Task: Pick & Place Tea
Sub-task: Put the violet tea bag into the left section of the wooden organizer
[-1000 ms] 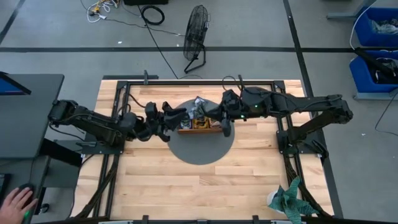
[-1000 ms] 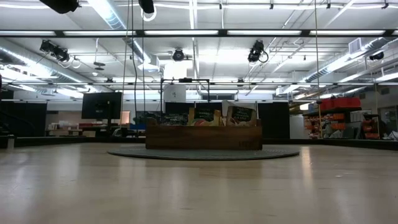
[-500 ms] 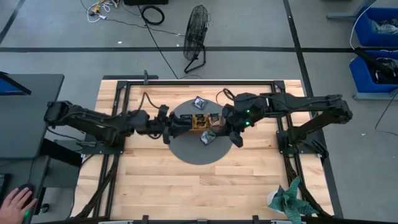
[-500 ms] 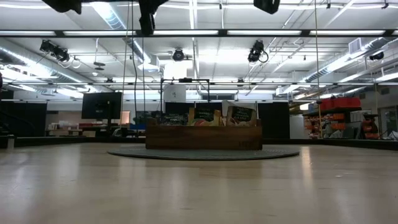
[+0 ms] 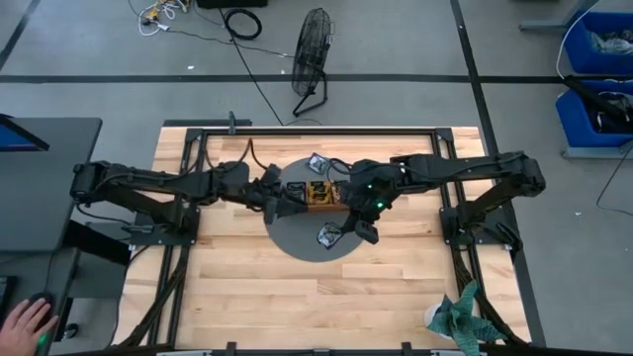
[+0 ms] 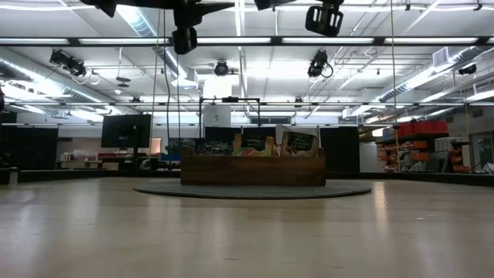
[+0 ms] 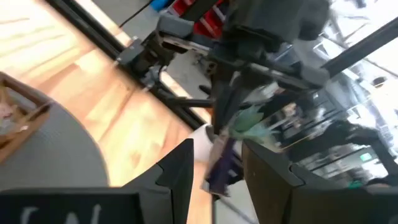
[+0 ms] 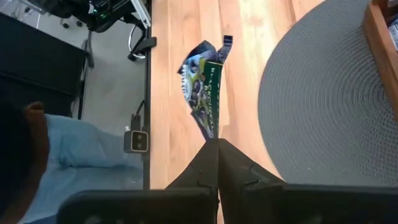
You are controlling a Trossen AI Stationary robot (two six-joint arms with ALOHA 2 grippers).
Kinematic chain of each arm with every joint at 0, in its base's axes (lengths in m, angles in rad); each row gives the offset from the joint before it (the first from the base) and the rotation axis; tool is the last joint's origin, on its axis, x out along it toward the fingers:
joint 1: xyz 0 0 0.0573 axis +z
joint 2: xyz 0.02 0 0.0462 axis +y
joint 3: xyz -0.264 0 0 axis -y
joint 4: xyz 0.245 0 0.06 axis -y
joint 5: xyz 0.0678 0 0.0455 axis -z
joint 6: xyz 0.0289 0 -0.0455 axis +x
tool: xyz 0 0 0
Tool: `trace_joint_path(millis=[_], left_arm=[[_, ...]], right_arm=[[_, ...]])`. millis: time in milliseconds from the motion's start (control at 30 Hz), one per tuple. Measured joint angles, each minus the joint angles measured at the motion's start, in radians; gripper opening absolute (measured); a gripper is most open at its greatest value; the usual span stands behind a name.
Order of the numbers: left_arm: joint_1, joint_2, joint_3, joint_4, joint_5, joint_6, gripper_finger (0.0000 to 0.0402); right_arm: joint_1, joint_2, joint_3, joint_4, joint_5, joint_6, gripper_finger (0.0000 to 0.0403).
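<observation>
A long brown wooden tray (image 5: 318,194) with several tea sachets standing in it rests on a round grey mat (image 5: 297,242); it also shows in the low view (image 6: 253,168). My right gripper (image 5: 358,231) is over the mat's near part, shut on a blue-green sachet (image 5: 326,235) that also shows in the right wrist view (image 8: 204,87). My left gripper (image 5: 281,205) hovers by the tray's left end, open and empty; its fingers (image 7: 180,171) stand apart. Another sachet (image 5: 316,163) lies on the mat's far edge. My right gripper pinches the sachet's lower edge (image 8: 213,132) between its two fingertips, which meet shut. The fingers slant down toward the table. The sachet sticks out beyond the fingertips, crumpled, lifted clear of the mat and the tray.
A green cloth (image 5: 460,314) lies at the table's near right corner. A black frame (image 5: 198,138) runs round the table's sides. A fan (image 5: 313,54) stands on the floor beyond the far edge. A person's hand (image 5: 25,318) rests beside the table at the near left.
My right gripper has gone from over the tray toward the table's near edge, carrying the blue-green sachet clear of the tray and out over the mat. My left gripper has gone a little toward the tray's left end.
</observation>
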Motion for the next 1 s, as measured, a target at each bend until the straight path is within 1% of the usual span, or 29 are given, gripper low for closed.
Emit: trace_joint_path(millis=[67, 233, 433, 633, 833, 1000], left_arm=[[0.0, 0.0, 0.018, -0.031, 0.0, 0.014, 0.014], [-0.001, 0.007, 0.036, -0.024, 0.002, 0.017, 0.014], [-0.007, 0.036, 0.034, -0.029, 0.042, 0.001, 0.014], [-0.007, 0.065, 0.036, -0.013, 0.044, -0.036, 0.014], [-0.007, 0.068, 0.034, -0.003, 0.045, -0.049, 0.014], [-0.007, 0.068, 0.034, -0.006, 0.044, -0.047, 0.014]], right_arm=[[-0.003, 0.001, 0.0, 0.001, -0.001, -0.007, 0.0], [-0.027, 0.001, 0.0, 0.043, 0.007, -0.003, 0.0], [-0.057, 0.016, 0.0, 0.048, 0.004, -0.018, 0.0], [-0.059, 0.045, 0.0, 0.091, -0.026, -0.032, 0.0], [-0.059, 0.057, -0.001, 0.065, -0.028, -0.035, 0.0], [-0.059, 0.062, 0.0, 0.08, -0.029, -0.037, 0.0]])
